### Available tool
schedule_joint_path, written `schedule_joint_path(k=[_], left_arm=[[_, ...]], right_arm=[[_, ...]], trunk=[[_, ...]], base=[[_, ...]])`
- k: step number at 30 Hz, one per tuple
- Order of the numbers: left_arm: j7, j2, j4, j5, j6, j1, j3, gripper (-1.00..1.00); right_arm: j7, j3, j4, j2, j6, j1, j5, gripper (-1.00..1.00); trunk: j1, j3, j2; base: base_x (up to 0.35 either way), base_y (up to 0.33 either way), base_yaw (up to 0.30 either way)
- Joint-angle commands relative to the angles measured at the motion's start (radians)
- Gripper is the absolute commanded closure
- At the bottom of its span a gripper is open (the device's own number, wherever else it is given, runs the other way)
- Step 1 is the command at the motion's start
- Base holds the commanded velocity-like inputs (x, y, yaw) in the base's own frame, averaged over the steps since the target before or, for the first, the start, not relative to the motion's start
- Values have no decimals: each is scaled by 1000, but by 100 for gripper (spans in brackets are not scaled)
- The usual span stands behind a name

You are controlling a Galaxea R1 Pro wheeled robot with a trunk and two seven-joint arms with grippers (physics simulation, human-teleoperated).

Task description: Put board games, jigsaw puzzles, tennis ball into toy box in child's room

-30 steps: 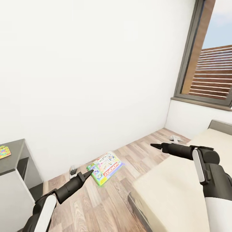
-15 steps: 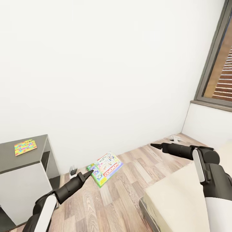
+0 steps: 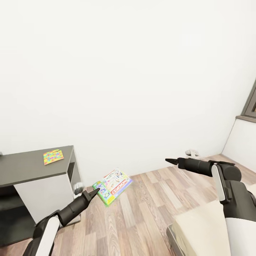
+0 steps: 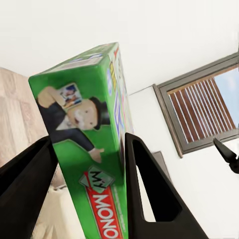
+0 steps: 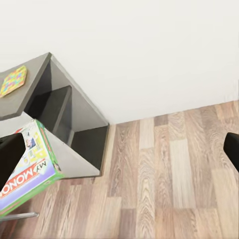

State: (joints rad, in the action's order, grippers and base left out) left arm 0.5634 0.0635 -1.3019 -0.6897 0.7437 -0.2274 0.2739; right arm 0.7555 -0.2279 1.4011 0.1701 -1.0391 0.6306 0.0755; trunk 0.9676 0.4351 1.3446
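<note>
My left gripper [image 3: 96,192] is shut on a green Monopoly board game [image 3: 112,182] and holds it up over the wooden floor. In the left wrist view its two fingers press on both sides of the box [image 4: 94,149]. The game's corner [image 5: 27,164] also shows in the right wrist view. My right gripper [image 3: 167,160] reaches forward at the right, open and empty, with its fingers [image 5: 231,149] far apart. On the dark grey table [image 3: 28,167] at the left lies a flat, multicoloured toy [image 3: 53,156]. The toy box is out of view.
A white wall stands straight ahead. The bed's corner [image 3: 199,227] is at the lower right and a window frame [image 3: 250,106] at the right edge.
The whole picture has swung left: the table has come further into view, and the window and bed have slid off to the right. Both arms keep their pose, the game still held.
</note>
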Motion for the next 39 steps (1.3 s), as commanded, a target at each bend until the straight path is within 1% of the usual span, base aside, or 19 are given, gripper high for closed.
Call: schedule_joint_path(k=[1, 12, 22, 39], left_arm=[[3, 1, 1, -6, 8, -1, 5, 100], [1, 3, 18, -5, 7, -2, 33, 100], [2, 5, 22, -5, 7, -6, 28, 100], [2, 6, 23, -3, 6, -9, 27, 100]], right_arm=[[-2, -1, 1, 0, -8, 0, 7, -100], [-6, -1, 0, -3, -8, 0, 6, -100], [-24, 0, -7, -4, -8, 1, -9, -100], [-30, 0, -8, -4, -8, 1, -11, -100]], trunk=[[-4, -2, -7], [-46, -37, -84], [-84, -68, -154], [-150, -121, -273]], base=[[0, 0, 300], [0, 0, 300], [0, 0, 300], [0, 0, 300]])
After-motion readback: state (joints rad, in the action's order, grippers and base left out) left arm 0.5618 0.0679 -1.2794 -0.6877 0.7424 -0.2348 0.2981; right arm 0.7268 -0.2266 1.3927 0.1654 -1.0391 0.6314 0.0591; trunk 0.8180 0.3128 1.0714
